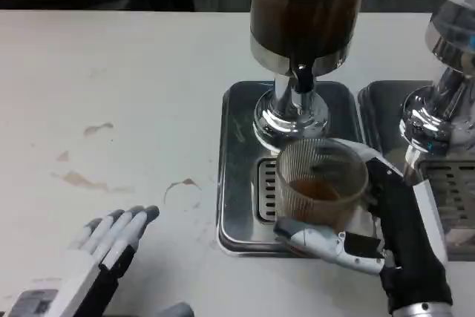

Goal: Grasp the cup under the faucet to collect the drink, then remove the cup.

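Head view. Right hand (386, 231) grips a ribbed clear cup (321, 183) holding a little brown drink, fingers wrapped around its lower wall. The cup sits over the front of the steel drip tray (241, 146), just forward of the dispenser's black faucet (301, 78). Left hand (96, 257) lies with fingers apart, holding nothing, over the stained white counter (111, 72).

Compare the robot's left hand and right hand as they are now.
The right hand grips the ribbed cup over the drip tray; the left hand holds nothing. The right hand's fingers curl round the cup; the left hand's fingers lie spread above the white table. Both have white and black fingers.
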